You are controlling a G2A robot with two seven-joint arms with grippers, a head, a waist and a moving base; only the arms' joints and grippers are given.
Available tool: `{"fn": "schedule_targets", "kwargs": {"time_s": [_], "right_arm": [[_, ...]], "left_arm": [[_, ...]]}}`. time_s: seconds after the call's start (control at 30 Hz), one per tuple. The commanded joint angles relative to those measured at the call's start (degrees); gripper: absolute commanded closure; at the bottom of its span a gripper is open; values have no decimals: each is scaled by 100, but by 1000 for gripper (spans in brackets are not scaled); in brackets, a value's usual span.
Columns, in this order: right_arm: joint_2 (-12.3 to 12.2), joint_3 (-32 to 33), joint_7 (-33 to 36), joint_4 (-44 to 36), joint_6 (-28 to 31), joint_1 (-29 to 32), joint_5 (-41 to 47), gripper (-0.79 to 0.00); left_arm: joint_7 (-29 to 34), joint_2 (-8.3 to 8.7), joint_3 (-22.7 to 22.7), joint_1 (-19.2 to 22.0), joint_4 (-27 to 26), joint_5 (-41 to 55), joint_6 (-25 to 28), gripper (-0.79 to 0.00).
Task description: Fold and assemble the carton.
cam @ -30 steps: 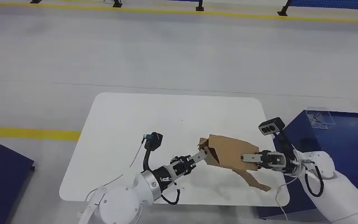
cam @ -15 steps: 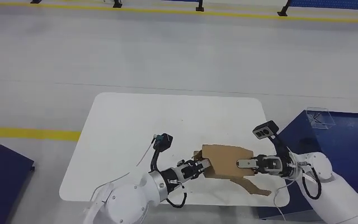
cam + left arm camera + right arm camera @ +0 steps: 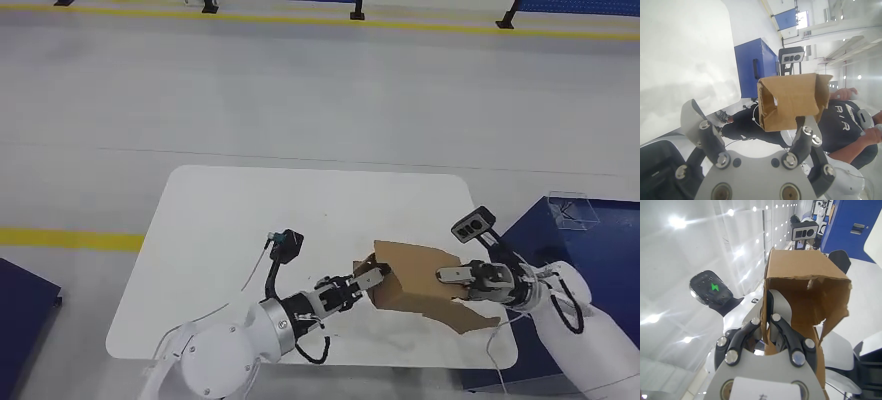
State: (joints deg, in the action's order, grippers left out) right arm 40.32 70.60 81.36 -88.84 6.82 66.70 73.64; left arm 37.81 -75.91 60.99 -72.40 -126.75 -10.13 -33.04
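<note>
Top view shows the brown corrugated cardboard carton [image 3: 420, 282] over the white rounded table [image 3: 250, 220], spanning the gap between the two grippers. It is opened into a squared tube with ragged, torn edges, and a loose flap hangs just beyond the right gripper [image 3: 452, 276], whose fingers pinch one side wall tightly. The left gripper [image 3: 368, 278] sits at the carton's opposite end, its fingers spread wide, one finger against the carton's edge.

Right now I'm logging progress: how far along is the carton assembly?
Done: the carton is opened into a tube. In hand: the right end effector is shut on one wall, the open left end effector at the opposite end. Remaining: both ends are open, a loose flap unfolded.
</note>
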Motion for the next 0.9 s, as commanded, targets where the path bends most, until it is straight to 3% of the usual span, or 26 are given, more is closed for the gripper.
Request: {"fn": "schedule_targets", "kwargs": {"time_s": [0.0,0.33,0.87], "right_arm": [[46,-89,28,150,-426,-133,243,0],[410,-905,449,961,-2526,-952,1452,0],[410,-905,449,961,-2526,-952,1452,0]], "left_arm": [[-66,27,239,-189,-183,125,154,-785],[-181,159,1265,-1042,-586,636,1439,-785],[-189,161,1281,-1062,-575,655,1503,-785]]}}
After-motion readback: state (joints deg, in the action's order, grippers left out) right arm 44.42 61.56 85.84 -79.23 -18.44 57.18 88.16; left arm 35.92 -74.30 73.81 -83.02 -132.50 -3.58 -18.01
